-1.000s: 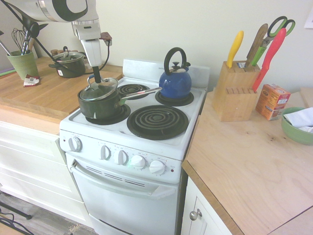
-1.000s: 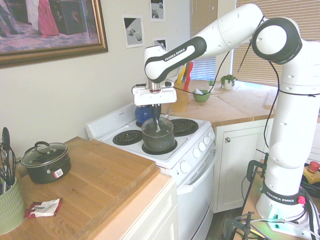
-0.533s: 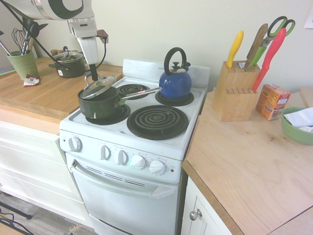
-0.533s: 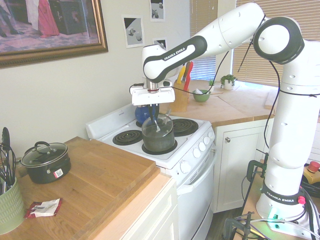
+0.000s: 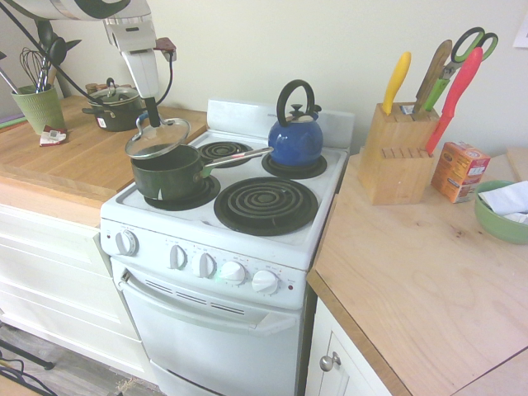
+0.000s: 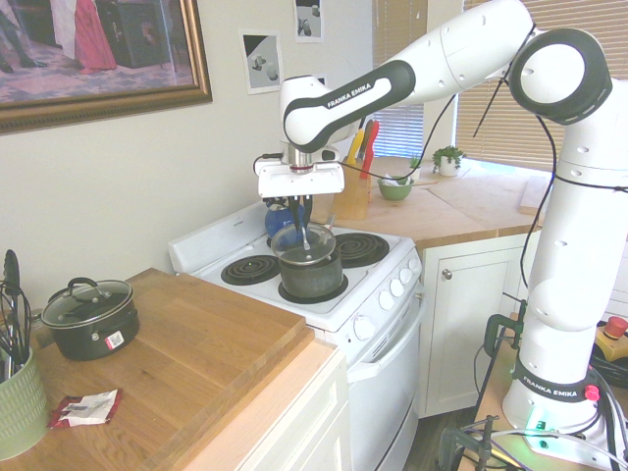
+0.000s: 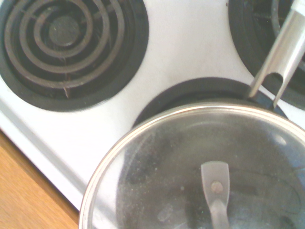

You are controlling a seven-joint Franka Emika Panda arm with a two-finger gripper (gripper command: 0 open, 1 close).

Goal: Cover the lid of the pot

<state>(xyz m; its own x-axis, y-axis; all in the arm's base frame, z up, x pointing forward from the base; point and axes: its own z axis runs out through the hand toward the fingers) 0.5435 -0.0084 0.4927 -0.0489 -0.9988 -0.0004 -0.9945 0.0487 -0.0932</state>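
Since the earlier frames the lid has come up off the pot; it sat on the rim a second ago and now hangs tilted just above it, clear of the rim on the near side. The tool points straight down and is clamped shut on the lid's loop handle.

Surface: the pot stands on the front burner of a white stove, its long silver handle reaching toward a blue kettle on a rear burner. Wooden bench runs on both sides of the stove. One side carries a squat two-handled dark pot and a green utensil holder; the other carries a knife block, an orange box and a green bowl.

Views compared: the second exterior view alone shows a framed painting and small prints on the wall, and window blinds behind the arm. The wrist view alone shows the glass from above, with the lid's metal rim, the handle bracket and the dark pot interior through it.
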